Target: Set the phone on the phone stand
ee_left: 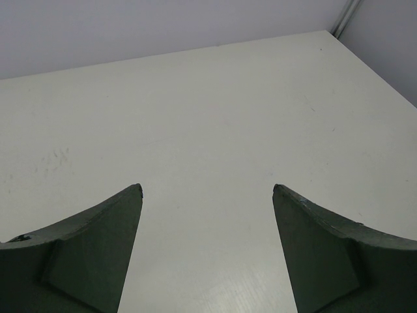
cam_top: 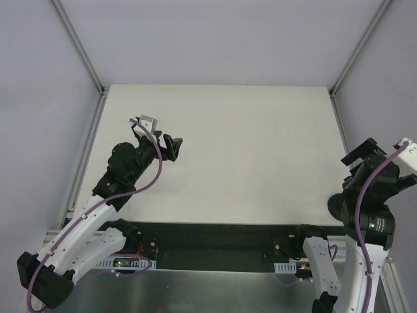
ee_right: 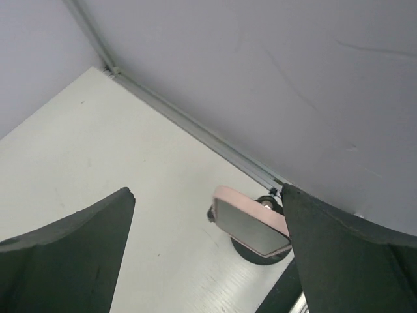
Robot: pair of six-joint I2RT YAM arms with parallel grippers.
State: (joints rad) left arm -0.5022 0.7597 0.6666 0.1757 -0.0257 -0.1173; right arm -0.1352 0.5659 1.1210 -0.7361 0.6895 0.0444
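In the right wrist view the phone (ee_right: 249, 225), dark screen with a pale pink rim, rests tilted on the black phone stand (ee_right: 253, 252), whose round base sits on the table near the side rail. My right gripper (ee_right: 205, 192) is open and empty, back from the phone; its right finger (ee_right: 345, 254) hides the phone's right end. In the top view the right gripper (cam_top: 360, 156) is at the table's right edge, and phone and stand are hidden there. My left gripper (ee_left: 207, 188) is open and empty over bare table, at the left (cam_top: 174, 147).
The white table (cam_top: 247, 150) is enclosed by pale walls with aluminium rails (ee_right: 195, 130) along its edges. The arm bases and a black strip (cam_top: 208, 244) lie along the near edge.
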